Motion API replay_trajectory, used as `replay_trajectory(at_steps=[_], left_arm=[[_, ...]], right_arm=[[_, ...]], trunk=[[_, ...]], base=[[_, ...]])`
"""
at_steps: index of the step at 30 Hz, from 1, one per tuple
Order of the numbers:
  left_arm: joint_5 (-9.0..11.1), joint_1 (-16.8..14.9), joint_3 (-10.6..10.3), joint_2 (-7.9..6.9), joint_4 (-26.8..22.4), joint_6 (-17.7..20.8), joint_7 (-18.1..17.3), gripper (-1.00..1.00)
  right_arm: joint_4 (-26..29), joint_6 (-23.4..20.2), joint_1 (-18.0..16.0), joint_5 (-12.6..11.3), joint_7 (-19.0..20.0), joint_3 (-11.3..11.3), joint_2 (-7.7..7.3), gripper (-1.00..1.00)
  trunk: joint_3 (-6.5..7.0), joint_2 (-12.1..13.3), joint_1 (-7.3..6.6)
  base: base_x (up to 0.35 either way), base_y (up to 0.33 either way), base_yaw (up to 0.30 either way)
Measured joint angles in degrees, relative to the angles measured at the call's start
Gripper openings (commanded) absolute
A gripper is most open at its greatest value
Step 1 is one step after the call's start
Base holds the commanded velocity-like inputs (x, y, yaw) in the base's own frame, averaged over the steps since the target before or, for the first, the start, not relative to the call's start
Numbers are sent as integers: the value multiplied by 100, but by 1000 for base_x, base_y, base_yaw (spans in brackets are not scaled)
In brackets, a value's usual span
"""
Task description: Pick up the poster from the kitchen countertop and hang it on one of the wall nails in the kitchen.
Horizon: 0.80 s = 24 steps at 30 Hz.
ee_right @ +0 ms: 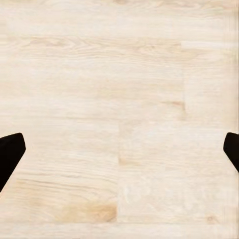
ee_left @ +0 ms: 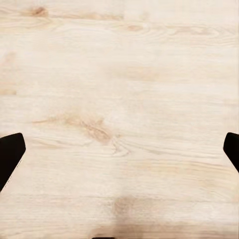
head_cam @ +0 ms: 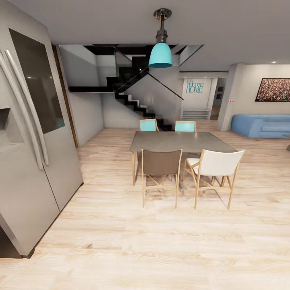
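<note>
left jaws [ee_left: 119,149]: spread wide, nothing between, over pale wood plank floor [ee_left: 119,74] | right jaws [ee_right: 119,149]: spread wide, same floor | ahead: grey rectangular dining table [head_cam: 183,141], tall steel fridge [head_cam: 28,153] | poster: cannot tell where

The head view looks forward and slightly down across an open room, with a fridge [head_cam: 28,133] close at the left, a dining table [head_cam: 181,141] with four chairs in the middle distance, and stairs [head_cam: 137,100] and a sofa [head_cam: 262,125] far behind. Both wrist views face straight down at the pale wood floor [ee_left: 119,99], from fairly near. Dark fingertips [ee_left: 10,154] of the left claw [ee_left: 119,154] and of the right claw [ee_right: 119,154] sit at the picture edges. All three views share the floor [head_cam: 153,241].
</note>
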<state>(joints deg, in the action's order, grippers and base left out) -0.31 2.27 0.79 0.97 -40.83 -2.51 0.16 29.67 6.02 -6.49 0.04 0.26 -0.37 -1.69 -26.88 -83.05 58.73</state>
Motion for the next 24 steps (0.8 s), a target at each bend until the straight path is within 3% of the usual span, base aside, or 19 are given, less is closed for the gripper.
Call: replay_trajectory(at_steps=[5,16,24], left_arm=[[-4,0,14,-13,-36,-2,-6,100],[-8,0,15,-105,-43,-2,-8,100],[-8,-1,14,-106,-42,-3,-8,100]], right_arm=[[29,33,22,6,-8,4,-113,100],[33,39,28,4,-3,12,-156,100],[35,39,29,-1,-3,9,-157,100]], trunk=[[0,0,0],[0,0,0],[18,0,0]], base=[[0,0,0],[0,0,-4],[0,0,-172]])
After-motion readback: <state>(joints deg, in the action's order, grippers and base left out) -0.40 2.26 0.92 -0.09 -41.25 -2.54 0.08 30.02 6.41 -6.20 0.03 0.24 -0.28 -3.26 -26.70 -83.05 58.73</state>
